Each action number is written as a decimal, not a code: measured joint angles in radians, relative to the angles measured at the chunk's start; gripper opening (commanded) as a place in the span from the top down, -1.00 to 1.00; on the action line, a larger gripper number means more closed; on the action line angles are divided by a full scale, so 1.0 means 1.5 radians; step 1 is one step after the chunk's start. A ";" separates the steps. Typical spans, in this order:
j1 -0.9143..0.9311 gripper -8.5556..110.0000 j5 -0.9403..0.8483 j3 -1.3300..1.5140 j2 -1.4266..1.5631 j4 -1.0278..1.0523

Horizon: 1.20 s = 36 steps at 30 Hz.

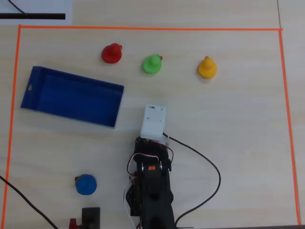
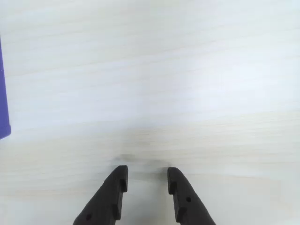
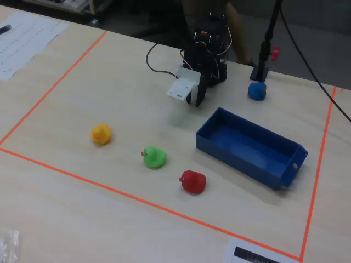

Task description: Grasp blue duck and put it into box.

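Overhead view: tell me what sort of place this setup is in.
Probably a lab or hobby workbench set up for robot trials: a pale wooden table with a work area marked in orange tape, toy ducks such as the red duck beside a box, and loose cables from the arm.

Light wood-grain table (image 1: 228,124) with an orange tape border (image 1: 143,28) marking a rectangle. Inside it in the overhead view: dark-blue box (image 1: 45,79) at left, red duck (image 1: 112,53), green duck (image 1: 152,64) and yellow duck (image 1: 207,67) in a row along the top, blue duck (image 1: 86,184) alone at lower left, well apart from the box. Black cable (image 1: 209,167) loops across the surface at lower right; white printed sheet (image 3: 22,38) lies outside the tape in the fixed view.
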 measured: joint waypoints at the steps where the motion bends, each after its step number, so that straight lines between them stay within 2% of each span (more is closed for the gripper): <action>1: 0.000 0.70 0.000 0.000 0.000 0.000; 22: -0.010 0.70 0.000 0.000 0.000 0.000; 27: -0.010 0.85 0.000 0.000 0.000 0.000; 36: -0.050 0.78 0.000 -0.003 -0.003 0.000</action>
